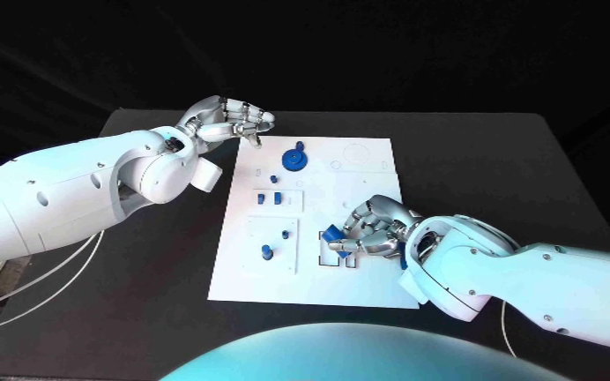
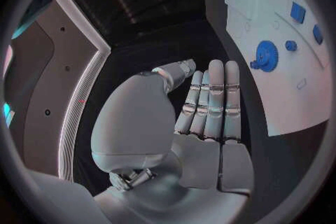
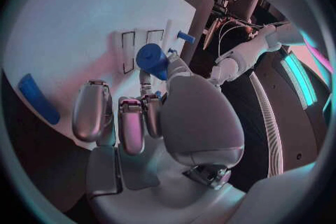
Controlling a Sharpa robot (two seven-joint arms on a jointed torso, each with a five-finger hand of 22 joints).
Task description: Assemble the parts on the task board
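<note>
Head view: right robot hand (image 1: 368, 229) sits over the task board (image 1: 368, 156)'s near slots, left robot hand (image 1: 238, 122) empty off its far corner. Right wrist view: fingertips pinch a blue part (image 3: 153, 60) just above the slots.

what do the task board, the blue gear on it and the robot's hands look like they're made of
Task board: looks like matte white plastic or painted sheet, flat with cut slots and no glare; hard to tell which.
Blue gear: probably moulded or printed plastic, with uniform saturated blue and a toothed rim.
Left hand and right hand: silver shells with a soft metallic sheen; either metal or coated plastic.
</note>
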